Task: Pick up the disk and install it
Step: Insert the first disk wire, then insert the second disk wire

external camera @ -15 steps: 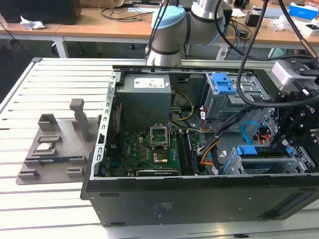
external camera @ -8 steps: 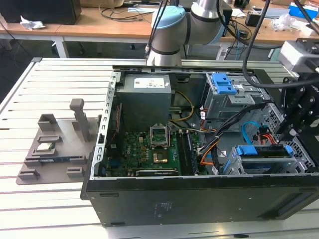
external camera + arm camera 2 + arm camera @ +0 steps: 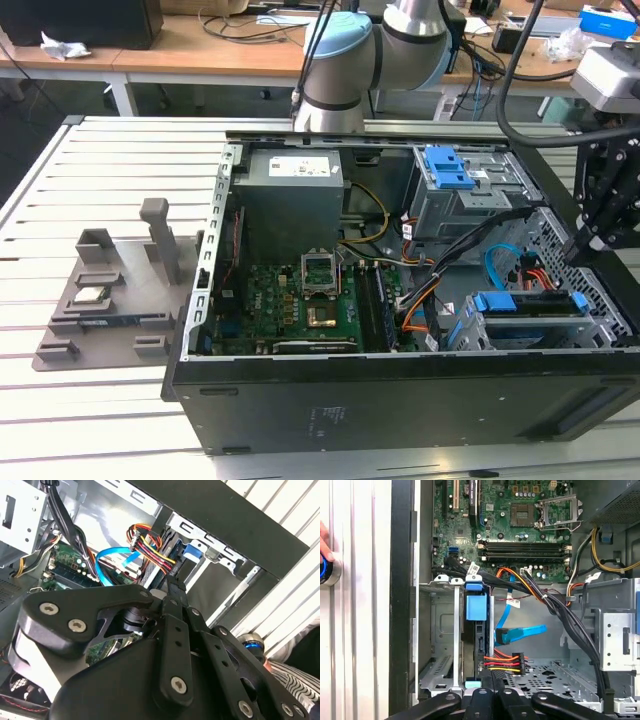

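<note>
Black gripper linkages [image 3: 490,700] fill the foreground in the first wrist view, fingers drawn together just above the drive cage [image 3: 445,635]. Seated upright in that cage is the disk [image 3: 476,630], its blue carrier tab facing outward. At three o'clock from it hang the blue data cable [image 3: 520,632] and the multicoloured power plug [image 3: 506,661]; the motherboard [image 3: 515,525] lies at twelve o'clock.

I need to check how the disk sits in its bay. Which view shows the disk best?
The first wrist view: the disk stands edge-on in the cage, unobstructed. The exterior view shows its blue-framed top edge from afar; the second wrist view has it partly behind cables.
</note>
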`<state>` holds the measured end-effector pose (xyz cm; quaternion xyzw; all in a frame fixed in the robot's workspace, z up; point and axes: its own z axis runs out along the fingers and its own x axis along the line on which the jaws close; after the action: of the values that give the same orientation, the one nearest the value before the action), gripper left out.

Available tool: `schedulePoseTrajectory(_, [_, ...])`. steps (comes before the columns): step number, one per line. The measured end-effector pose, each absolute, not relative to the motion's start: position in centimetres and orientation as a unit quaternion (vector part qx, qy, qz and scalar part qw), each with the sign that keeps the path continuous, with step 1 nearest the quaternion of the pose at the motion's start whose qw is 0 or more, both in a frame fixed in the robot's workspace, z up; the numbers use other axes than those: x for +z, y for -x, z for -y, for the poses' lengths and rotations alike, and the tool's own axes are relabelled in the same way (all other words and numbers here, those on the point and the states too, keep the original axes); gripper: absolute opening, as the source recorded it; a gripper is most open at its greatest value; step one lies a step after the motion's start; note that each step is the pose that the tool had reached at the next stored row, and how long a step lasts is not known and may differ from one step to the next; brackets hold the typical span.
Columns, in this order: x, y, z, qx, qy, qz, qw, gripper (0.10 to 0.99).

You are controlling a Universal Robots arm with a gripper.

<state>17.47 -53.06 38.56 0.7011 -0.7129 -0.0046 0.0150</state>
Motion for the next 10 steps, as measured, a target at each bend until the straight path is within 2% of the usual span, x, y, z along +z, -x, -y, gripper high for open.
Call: schedulePoseTrajectory(10, [38.60, -17.47, 53.05, -0.004, -0.701, 0.713, 0.015, 0.106])
